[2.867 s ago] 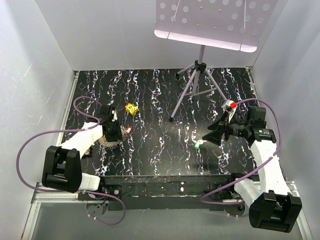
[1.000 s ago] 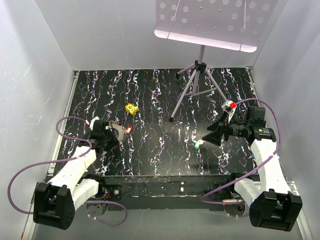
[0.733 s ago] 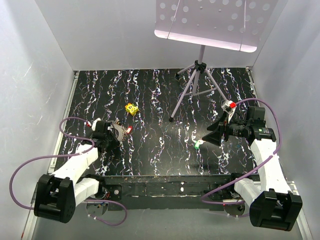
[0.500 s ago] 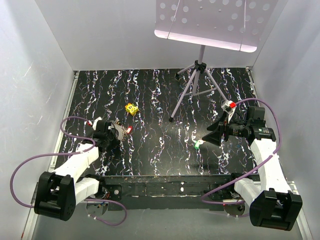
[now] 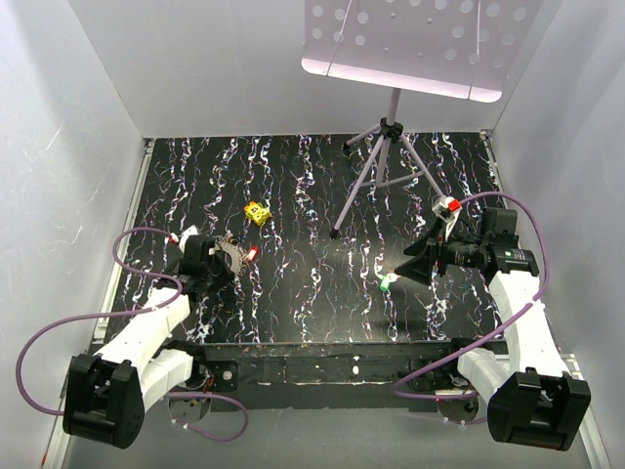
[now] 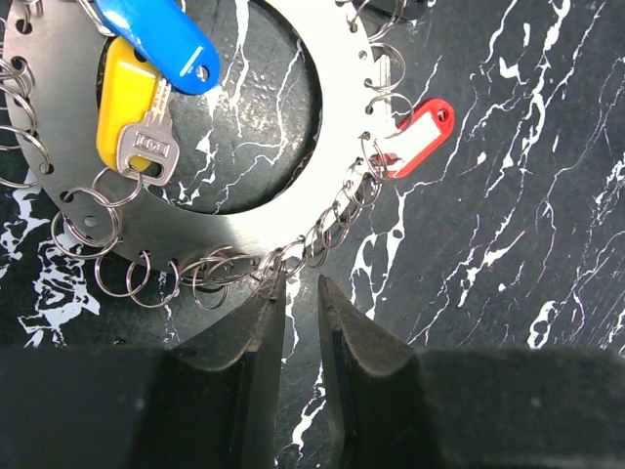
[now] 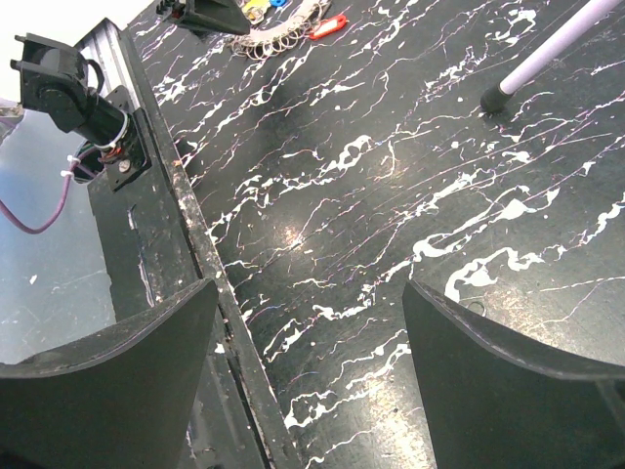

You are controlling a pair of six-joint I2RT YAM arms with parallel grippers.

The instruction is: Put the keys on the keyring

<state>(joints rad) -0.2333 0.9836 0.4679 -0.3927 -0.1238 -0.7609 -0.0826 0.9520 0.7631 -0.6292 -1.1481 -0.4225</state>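
Note:
In the left wrist view a flat metal disc (image 6: 244, 220) lies on the table. Several small wire keyrings (image 6: 132, 283) hang from holes along its rim. A silver key (image 6: 146, 149) on a yellow tag, a blue tag (image 6: 161, 39) and a red tag (image 6: 420, 132) are attached to it. My left gripper (image 6: 300, 283) is at the disc's near rim, jaws a narrow slit apart over bare table. Its left fingertip (image 6: 271, 293) touches the rings. A green key (image 5: 386, 284) lies just in front of my right gripper (image 5: 408, 266), which is wide open and holds nothing.
A yellow spotted block (image 5: 257, 212) lies behind the disc (image 5: 232, 259). A grey tripod stand (image 5: 386, 161) with a perforated panel stands at the back right. In the right wrist view one tripod foot (image 7: 496, 98) shows, and the table's front rail (image 7: 195, 244) runs below the gripper.
My left jaws have narrowed to a slit. The left arm turned almost in place, tips at the rim. The right arm has not moved.

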